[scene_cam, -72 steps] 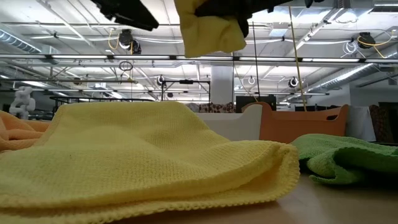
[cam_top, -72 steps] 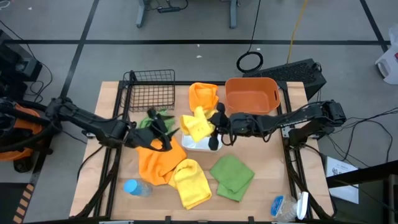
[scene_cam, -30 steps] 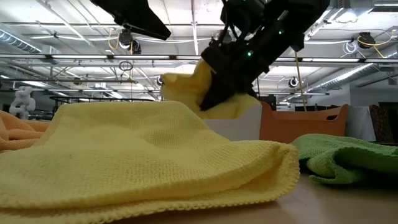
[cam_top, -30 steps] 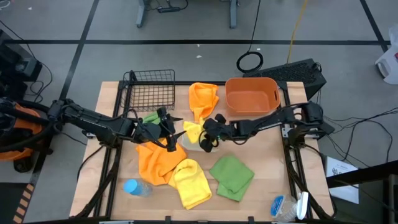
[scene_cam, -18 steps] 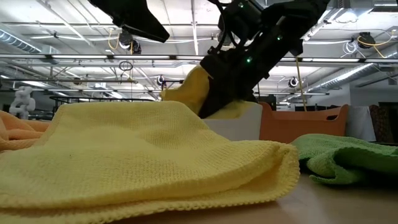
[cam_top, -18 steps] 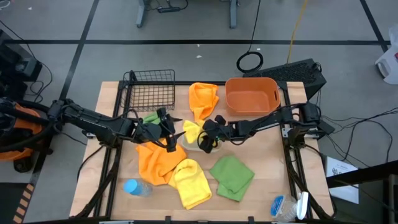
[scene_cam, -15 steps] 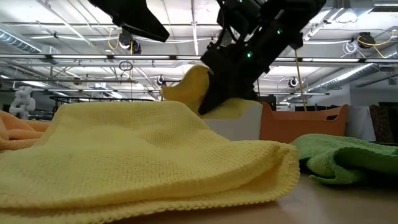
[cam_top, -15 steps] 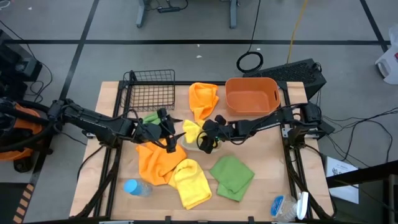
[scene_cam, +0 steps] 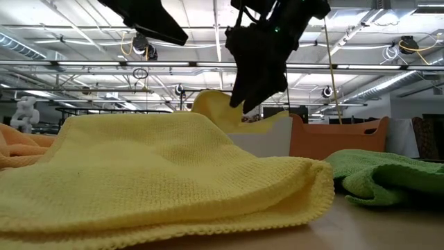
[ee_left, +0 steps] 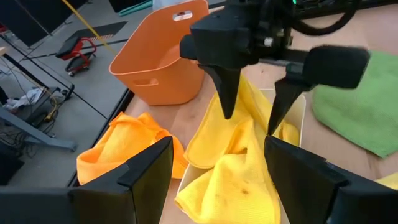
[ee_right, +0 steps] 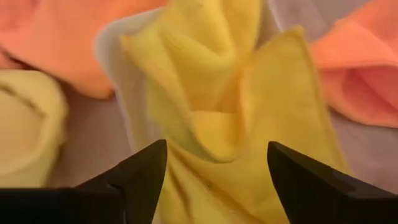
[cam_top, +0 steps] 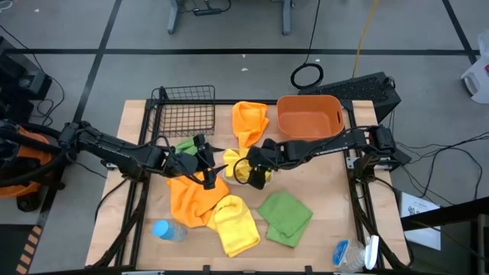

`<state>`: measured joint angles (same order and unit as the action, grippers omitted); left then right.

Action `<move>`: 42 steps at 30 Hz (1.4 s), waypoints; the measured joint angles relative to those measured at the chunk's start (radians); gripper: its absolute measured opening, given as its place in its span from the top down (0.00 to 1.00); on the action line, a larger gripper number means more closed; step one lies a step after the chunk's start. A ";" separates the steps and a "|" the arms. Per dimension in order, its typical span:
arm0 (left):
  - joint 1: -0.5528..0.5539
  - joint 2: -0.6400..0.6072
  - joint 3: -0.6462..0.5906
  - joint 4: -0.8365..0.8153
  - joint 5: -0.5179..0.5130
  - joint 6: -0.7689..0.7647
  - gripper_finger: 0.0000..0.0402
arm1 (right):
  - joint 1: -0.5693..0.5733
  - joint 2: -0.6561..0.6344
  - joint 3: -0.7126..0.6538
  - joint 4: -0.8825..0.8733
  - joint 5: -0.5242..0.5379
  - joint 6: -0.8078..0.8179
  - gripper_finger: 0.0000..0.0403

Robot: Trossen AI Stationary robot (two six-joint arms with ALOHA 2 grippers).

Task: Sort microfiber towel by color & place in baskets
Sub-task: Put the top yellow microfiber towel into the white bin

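One crumpled yellow microfiber towel [ee_left: 239,155] now sits in the shallow white rectangular tray [ee_left: 300,114], right under the right hand [ee_left: 249,121], which just let go and hangs spread wide, holding nothing. Left hand [cam_top: 205,162] waits open beside it, also carrying nothing. Looks like yellow's bin is settled, with plenty of cloths left on the counter [cam_top: 328,206].

Grey floor [cam_top: 229,23], black tape lines; ceiling trusses [scene_cam: 83,66].

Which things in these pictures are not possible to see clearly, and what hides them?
- White tray: the yellow towel covers most of it in every view.
- Green towel by the left tool: high view, mostly under the arm.
- Black basket: absent from the low view.
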<state>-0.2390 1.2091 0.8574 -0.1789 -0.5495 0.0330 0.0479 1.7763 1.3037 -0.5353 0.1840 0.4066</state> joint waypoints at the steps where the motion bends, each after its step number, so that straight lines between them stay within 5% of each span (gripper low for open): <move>1: 0.000 0.000 0.000 -0.002 0.000 0.000 0.36 | 0.000 0.000 0.002 0.000 -0.023 0.000 0.35; 6: -0.001 0.000 0.000 -0.027 0.000 0.000 0.36 | 0.014 0.000 0.006 0.009 -0.052 -0.040 0.50; 16: -0.047 0.000 0.000 -0.024 0.000 -0.001 0.36 | -0.038 0.156 0.006 0.124 -0.031 -0.078 0.98; 26: -0.101 0.000 0.000 -0.025 0.001 -0.002 0.36 | -0.073 0.258 0.011 0.176 -0.024 -0.045 0.92; 42: -0.113 0.000 0.000 -0.022 -0.001 -0.010 0.36 | -0.017 0.031 0.004 0.037 -0.061 -0.041 0.92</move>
<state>-0.3519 1.2095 0.8574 -0.2005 -0.5510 0.0226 0.0309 1.8075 1.3079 -0.4983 0.1226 0.3656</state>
